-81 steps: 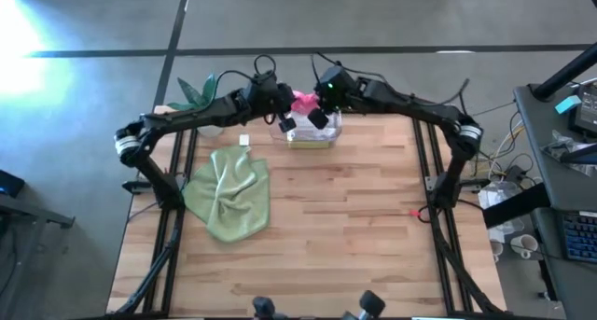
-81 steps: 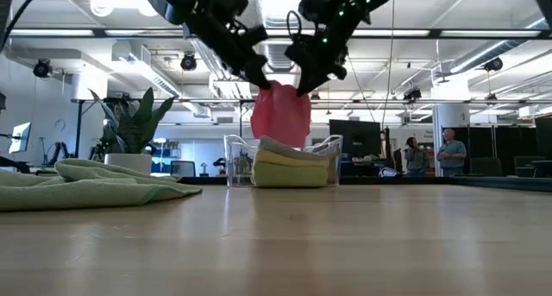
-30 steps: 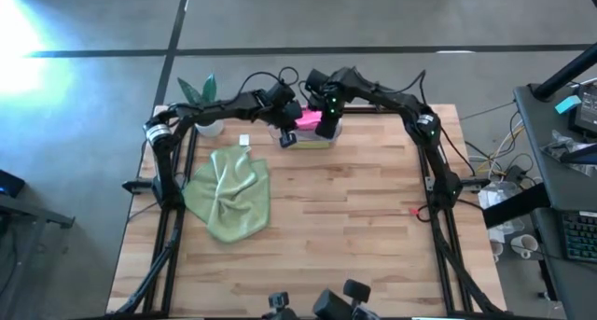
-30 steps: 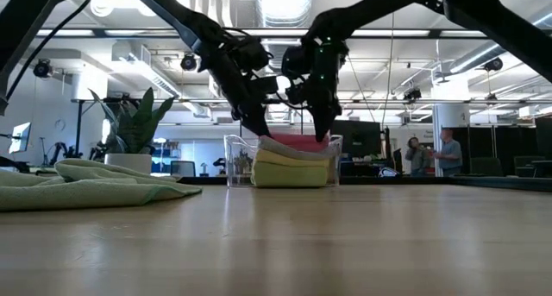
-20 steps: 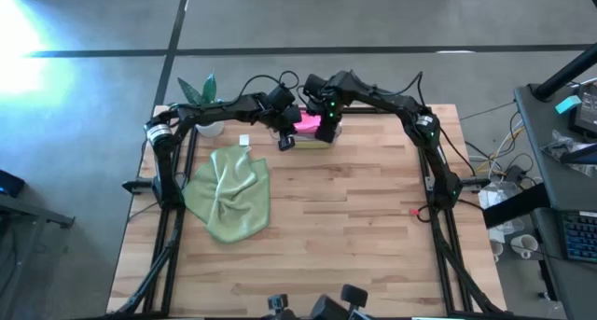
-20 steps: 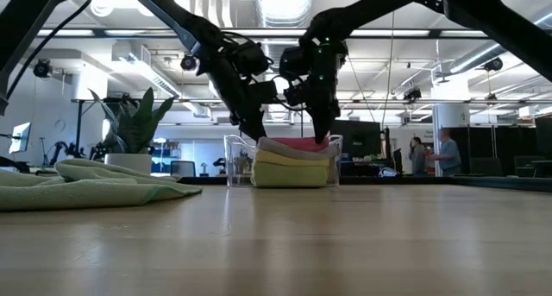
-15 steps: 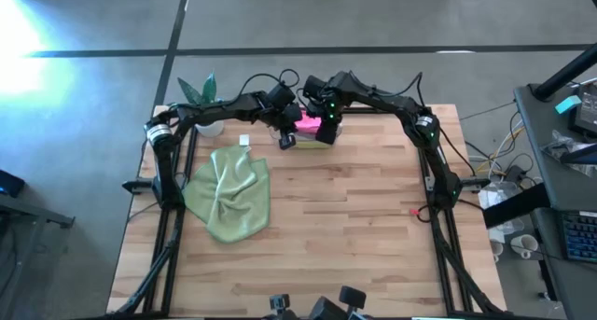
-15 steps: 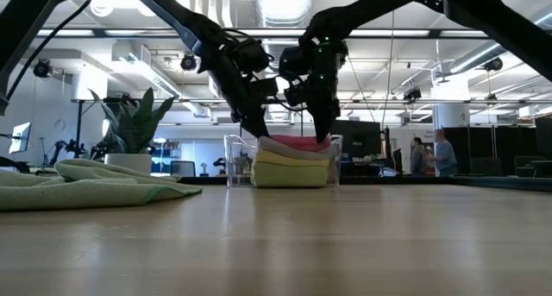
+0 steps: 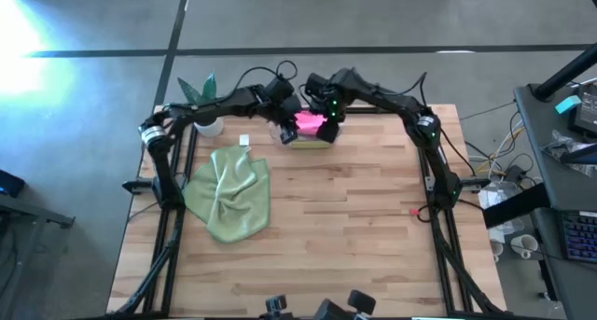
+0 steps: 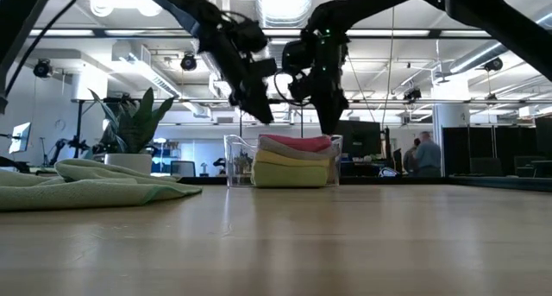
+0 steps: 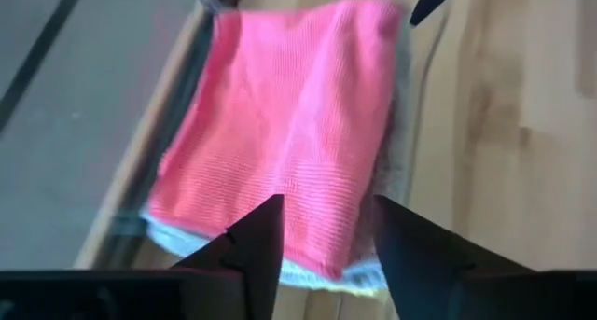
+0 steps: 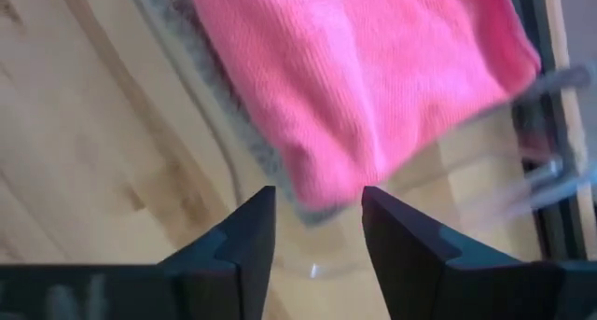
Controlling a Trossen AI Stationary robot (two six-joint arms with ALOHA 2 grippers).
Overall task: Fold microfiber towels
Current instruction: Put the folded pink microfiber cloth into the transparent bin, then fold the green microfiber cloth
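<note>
A folded hot pink towel (image 11: pixel 289 124) lies on top of a stack of folded towels (image 10: pixel 293 169) in a clear plastic bin (image 10: pixel 233 158) at the table's far edge. Under it show a grey and a yellow one. My left gripper (image 11: pixel 322 234) hangs open just above the pink towel's left end (image 10: pixel 263 115). My right gripper (image 12: pixel 317 222) hangs open above its right end (image 10: pixel 330 123). Both are clear of the cloth. A sage green towel (image 9: pixel 229 191) lies crumpled and spread on the table's left side.
A potted plant (image 9: pixel 199 94) stands at the far left corner. A small white tag (image 9: pixel 244 141) lies beside the green towel, and a small red thing (image 9: pixel 413 212) by the right edge. Bare wood (image 9: pixel 345 227) fills the middle and near side. People (image 10: pixel 424 162) stand far behind.
Both grippers held the pink towel up above the stack and have since lowered it and let go. The pink towel now lies folded flat on top of the stack in the bin.
</note>
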